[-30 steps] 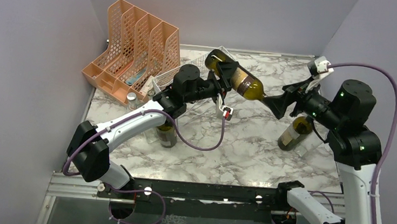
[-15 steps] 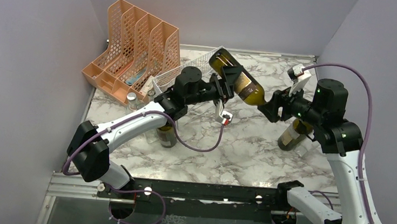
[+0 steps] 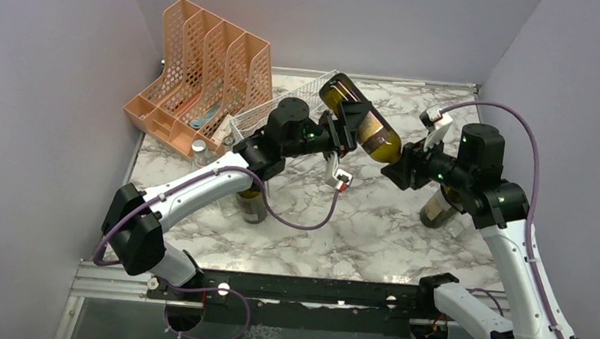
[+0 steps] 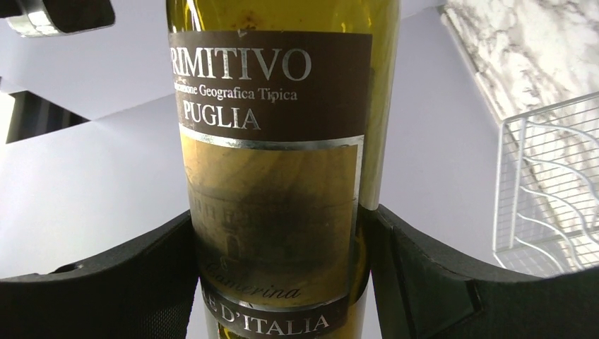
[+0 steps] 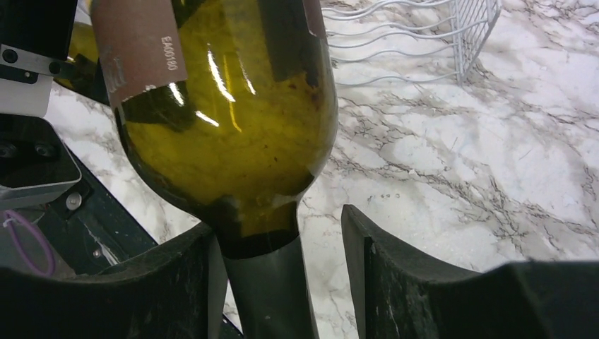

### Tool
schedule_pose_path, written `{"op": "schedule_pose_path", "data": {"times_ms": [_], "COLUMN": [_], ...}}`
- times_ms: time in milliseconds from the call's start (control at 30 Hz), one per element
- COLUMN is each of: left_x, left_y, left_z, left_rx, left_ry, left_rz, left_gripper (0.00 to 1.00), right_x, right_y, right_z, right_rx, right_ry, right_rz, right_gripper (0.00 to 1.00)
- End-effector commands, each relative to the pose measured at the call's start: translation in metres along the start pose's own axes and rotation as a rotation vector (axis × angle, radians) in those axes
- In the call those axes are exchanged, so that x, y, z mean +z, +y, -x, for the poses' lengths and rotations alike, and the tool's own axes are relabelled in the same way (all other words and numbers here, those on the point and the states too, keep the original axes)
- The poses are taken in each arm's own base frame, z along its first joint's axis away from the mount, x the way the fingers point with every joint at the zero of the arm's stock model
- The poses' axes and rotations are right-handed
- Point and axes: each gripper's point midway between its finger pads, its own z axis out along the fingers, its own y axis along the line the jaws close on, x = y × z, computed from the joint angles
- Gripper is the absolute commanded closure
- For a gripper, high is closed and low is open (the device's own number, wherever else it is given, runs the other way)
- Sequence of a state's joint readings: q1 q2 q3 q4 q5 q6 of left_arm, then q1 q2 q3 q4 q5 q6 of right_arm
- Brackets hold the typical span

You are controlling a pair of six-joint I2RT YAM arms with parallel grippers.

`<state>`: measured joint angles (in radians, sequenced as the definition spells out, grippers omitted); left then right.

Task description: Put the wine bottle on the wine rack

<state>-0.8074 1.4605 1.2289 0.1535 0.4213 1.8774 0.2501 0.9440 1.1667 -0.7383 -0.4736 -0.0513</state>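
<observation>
A: Where is the wine bottle (image 3: 373, 135) relative to the wine rack (image 4: 537, 176)?

B: Off the tabletop (image 3: 374, 225), just beside the rack on the side away from the orange organizer (image 3: 208, 55). It lies slanted, base toward the rack and neck pointing away. The left hand (image 4: 279, 275) is clamped across the labelled body. The right hand (image 5: 279, 282) has its fingers spread round the neck: one side touches, the other shows a gap

A: So how would you place it well?

B: I'd let one grip carry it. Either close the right hand on the neck before the left lets go, or take the right hand away. Then line the bottle up along one wavy cradle, base first, and lower it level. Glass is slippery, so don't release until the wire bears the weight
</observation>
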Motion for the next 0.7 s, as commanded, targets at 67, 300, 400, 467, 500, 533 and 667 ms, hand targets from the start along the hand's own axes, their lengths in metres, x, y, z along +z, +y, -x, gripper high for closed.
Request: {"op": "schedule_pose_path", "data": {"times_ms": [67, 300, 400, 467, 500, 533, 667], "left_x": [-0.006, -0.001, -0.001, -0.001, -0.001, -0.002, -0.005], "left_y": [0.059, 0.059, 0.057, 0.055, 0.053, 0.052, 0.048], "left_z": [0.002, -0.001, -0.002, -0.002, -0.001, 0.001, 0.002], "left_rx": [0.069, 0.063, 0.034, 0.01, 0.003, -0.004, -0.02], "left_ry": [-0.017, -0.005, -0.002, -0.005, -0.008, -0.011, -0.003], "left_rz": [0.143, 0.13, 0.117, 0.11, 0.11, 0.121, 0.139], "left_gripper": [1.0, 1.0, 1.0, 0.98, 0.8, 0.48, 0.01], "right_x": [0.014, 0.023, 0.019, 0.015, 0.012, 0.009, -0.005], "right_y": [0.007, 0.006, 0.003, 0.0, -0.002, -0.004, -0.014], "right_z": [0.005, 0.004, 0.011, 0.018, 0.023, 0.028, 0.05], "right_rx": [-0.002, 0.017, 0.01, 0.01, 0.014, 0.02, 0.051], "right_ry": [-0.026, -0.008, -0.035, -0.067, -0.088, -0.109, -0.195], "right_rz": [0.07, 0.091, 0.059, 0.03, 0.008, -0.016, -0.111], "right_gripper": [0.45, 0.78, 0.99, 0.99, 0.99, 0.99, 0.99]}}
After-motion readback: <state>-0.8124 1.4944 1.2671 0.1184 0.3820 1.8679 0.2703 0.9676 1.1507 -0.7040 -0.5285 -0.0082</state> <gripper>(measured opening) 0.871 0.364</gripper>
